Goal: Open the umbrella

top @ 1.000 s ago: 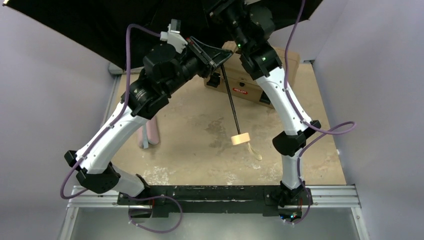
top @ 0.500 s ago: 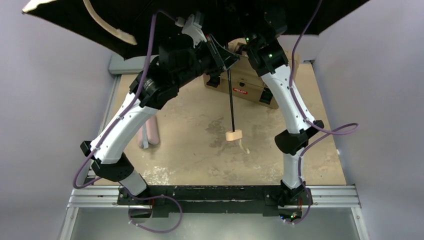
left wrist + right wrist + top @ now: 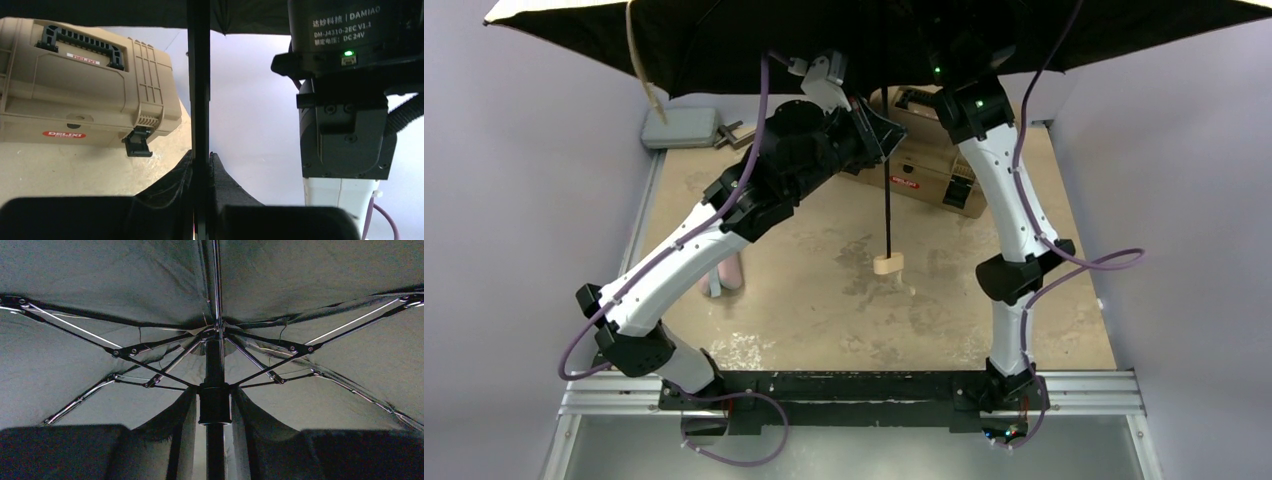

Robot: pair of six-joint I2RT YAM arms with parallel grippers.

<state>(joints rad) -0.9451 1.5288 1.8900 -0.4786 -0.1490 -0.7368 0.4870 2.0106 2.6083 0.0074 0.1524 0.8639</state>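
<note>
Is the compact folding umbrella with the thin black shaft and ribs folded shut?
No, the umbrella is open: in the right wrist view its ribs fan out wide from the shaft.

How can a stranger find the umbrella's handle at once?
Start at the dark umbrella canopy across the top of the overhead view. Its thin black shaft hangs straight down. The handle is the small cream knob at its end, paler than the tan toolbox behind.

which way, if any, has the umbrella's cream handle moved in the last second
Yes. In the top view the umbrella handle has shifted left and slightly toward the toolbox, which stays put.
</note>
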